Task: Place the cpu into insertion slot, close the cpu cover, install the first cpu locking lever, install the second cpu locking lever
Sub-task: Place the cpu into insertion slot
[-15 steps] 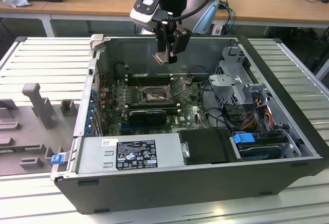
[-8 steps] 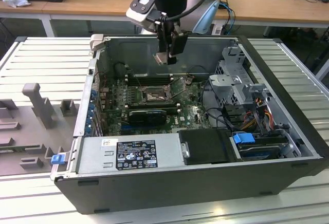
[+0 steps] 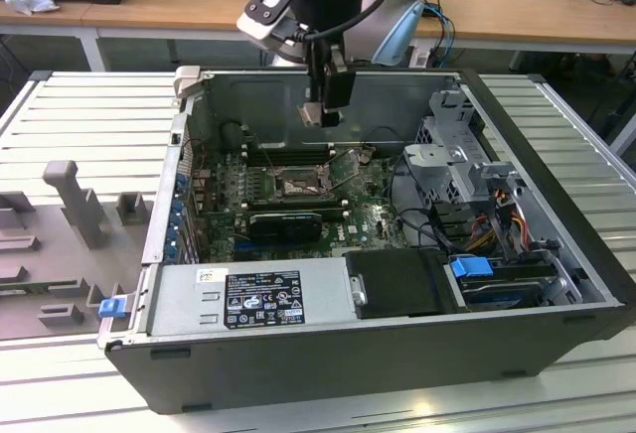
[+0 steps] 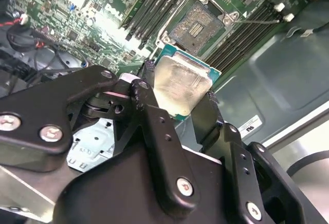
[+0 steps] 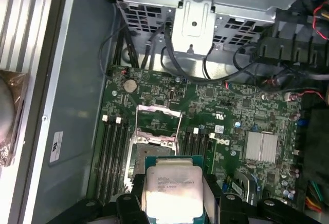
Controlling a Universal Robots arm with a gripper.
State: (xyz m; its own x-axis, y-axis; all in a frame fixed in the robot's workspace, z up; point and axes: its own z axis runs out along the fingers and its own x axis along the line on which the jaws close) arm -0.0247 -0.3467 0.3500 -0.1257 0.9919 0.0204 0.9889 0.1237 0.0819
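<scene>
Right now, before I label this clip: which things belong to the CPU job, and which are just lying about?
Job in hand:
cpu, gripped in the hand
insertion slot, empty
cpu cover, swung open

Lying about:
power supply
drive cage
memory slots
coin battery

The cpu (image 4: pixel 185 93) is showing a dull, smudged silver metal top; the hand (image 4: pixel 179 82) is looking matt black; the computer case (image 4: pixel 267 72) is showing smooth grey sheet metal.
</scene>
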